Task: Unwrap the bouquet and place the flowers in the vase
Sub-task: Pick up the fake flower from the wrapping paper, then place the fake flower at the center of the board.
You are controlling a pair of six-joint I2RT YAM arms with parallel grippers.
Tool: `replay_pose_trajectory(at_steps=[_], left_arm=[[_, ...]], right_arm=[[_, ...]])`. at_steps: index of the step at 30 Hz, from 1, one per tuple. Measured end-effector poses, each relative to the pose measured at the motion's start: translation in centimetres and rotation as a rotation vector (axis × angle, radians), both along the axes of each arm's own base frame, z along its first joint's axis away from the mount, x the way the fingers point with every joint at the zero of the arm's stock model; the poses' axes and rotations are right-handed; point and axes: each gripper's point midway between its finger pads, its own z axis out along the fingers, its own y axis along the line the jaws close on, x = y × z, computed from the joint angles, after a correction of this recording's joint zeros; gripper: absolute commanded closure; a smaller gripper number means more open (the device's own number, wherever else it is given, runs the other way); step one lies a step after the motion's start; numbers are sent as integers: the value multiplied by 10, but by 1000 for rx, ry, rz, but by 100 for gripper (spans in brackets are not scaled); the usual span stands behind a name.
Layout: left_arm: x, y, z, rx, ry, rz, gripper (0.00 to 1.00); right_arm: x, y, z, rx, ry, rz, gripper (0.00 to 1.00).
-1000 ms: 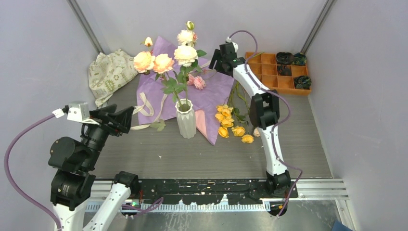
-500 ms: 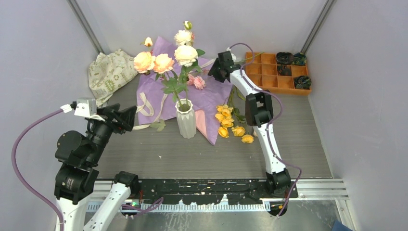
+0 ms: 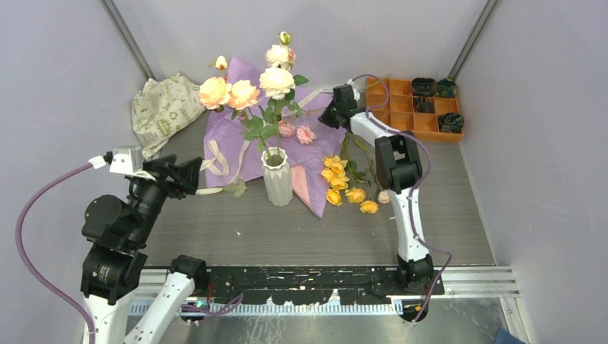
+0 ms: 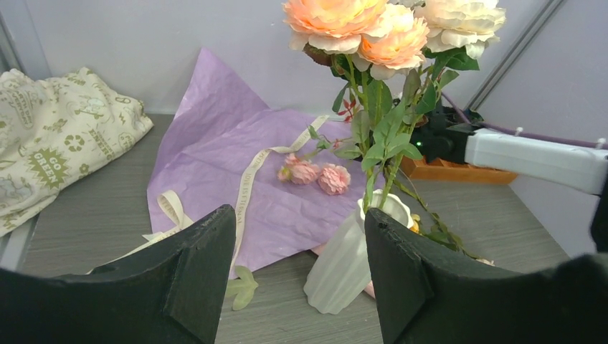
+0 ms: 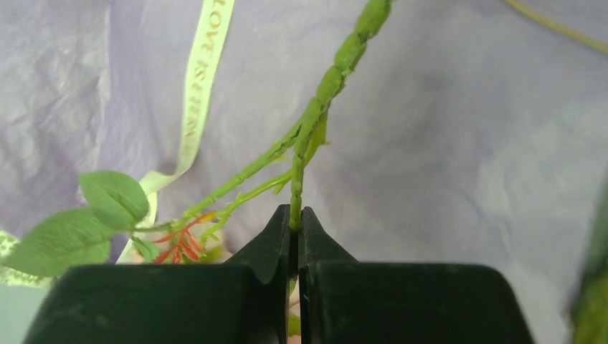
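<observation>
Peach roses point(image 3: 229, 92) in white vase point(image 3: 277, 183)

Vase point(image 3: 277, 179) mid-table at the front edge of the paper point(image 3: 323, 143), roses point(image 3: 244, 93) standing in it, ribbon point(image 4: 244, 193) to its left, two blooms point(image 3: 295, 131) on the paper behind it, loose roses point(image 3: 344, 188) on the table to its right, bag point(image 3: 163, 106) back left, tray point(image 3: 401, 107) back right.

Crinkled matt purple paper point(image 3: 324, 145), a ribbed matt white vase point(image 3: 277, 183) and a printed cloth bag point(image 3: 161, 107) lay on a grey wood-grain table point(image 3: 287, 231).
</observation>
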Motion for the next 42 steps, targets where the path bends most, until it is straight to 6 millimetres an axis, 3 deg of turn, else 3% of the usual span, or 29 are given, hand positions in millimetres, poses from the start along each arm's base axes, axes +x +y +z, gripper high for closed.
replay_pose_trajectory(at_steps=[4, 8, 11, 13, 16, 18, 22, 25, 29, 32, 38, 42], left_arm=[[-1, 0, 1, -4, -4, 0, 33], [-3, 0, 2, -9, -8, -1, 33], [-5, 1, 3, -11, -14, -1, 33], [-8, 2, 5, -14, -22, -1, 33], [-11, 2, 8, -19, -36, -2, 33], [-14, 2, 9, -22, -42, -9, 33], [-17, 0, 11, -24, -51, -23, 33], [-19, -1, 11, -25, -55, -31, 33], [-22, -1, 14, -30, -65, -36, 33], [-25, -2, 18, -36, -76, -43, 33], [-32, -1, 26, -53, -93, -50, 33], [-40, 0, 30, -59, -110, -50, 33]], right_arm=[[-29, -8, 47, 2, -55, 7, 99], [-46, -7, 134, 19, -220, 25, 99], [-63, -7, 210, 29, -364, 26, 99], [-78, -7, 242, 28, -423, 21, 99], [-107, -16, 265, -5, -452, -17, 99], [-129, -27, 264, -30, -436, -49, 99], [-183, -55, 230, -55, -331, -131, 98], [-226, -73, 192, -75, -231, -197, 78], [-272, -72, 155, -127, -137, -190, 49], [-287, -68, 140, -173, -86, -155, 43], [-300, -80, 122, -323, -10, -77, 44], [-296, -81, 123, -488, 39, 42, 46]])
